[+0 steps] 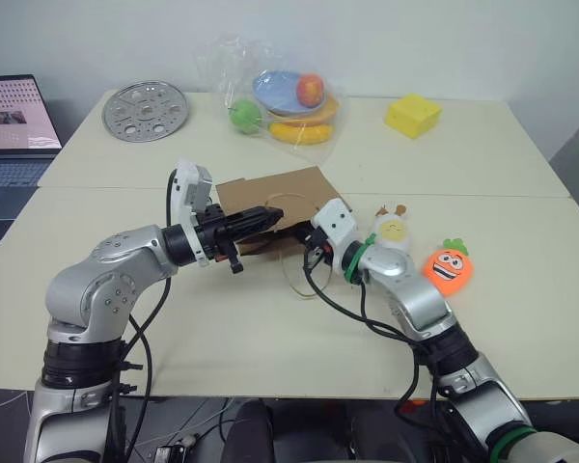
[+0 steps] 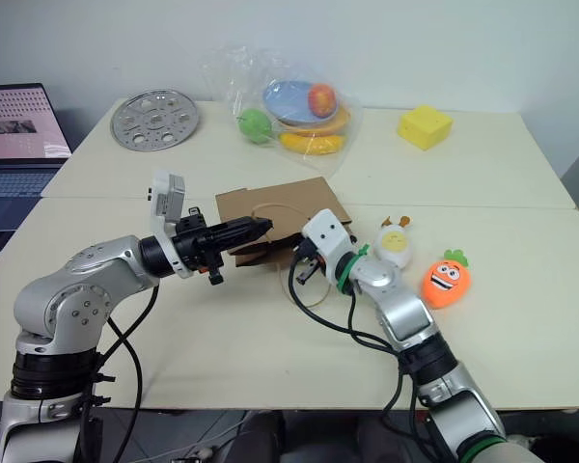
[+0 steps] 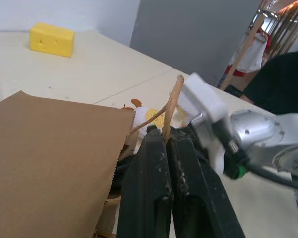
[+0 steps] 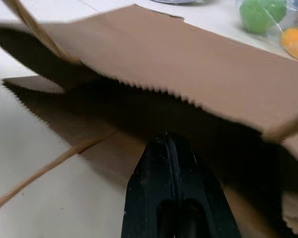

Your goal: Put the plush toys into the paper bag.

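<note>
From my head camera I look forward and down over the cream table (image 1: 222, 338), both arms rising from the lower corners of the frame toward its middle. The two eye views share nearly everything, the right one shifted slightly sideways: the paper bag (image 1: 270, 207) sits mid-frame in both, the yellow cube (image 2: 426, 126) upper right, a laptop (image 1: 14, 130) at the left edge. My left wrist camera sits very close, looking along the left gripper (image 3: 165, 141) across the bag's upper panel toward the cube in its upper left. My right wrist camera looks straight into the bag's mouth past the right gripper (image 4: 169, 141).
</note>
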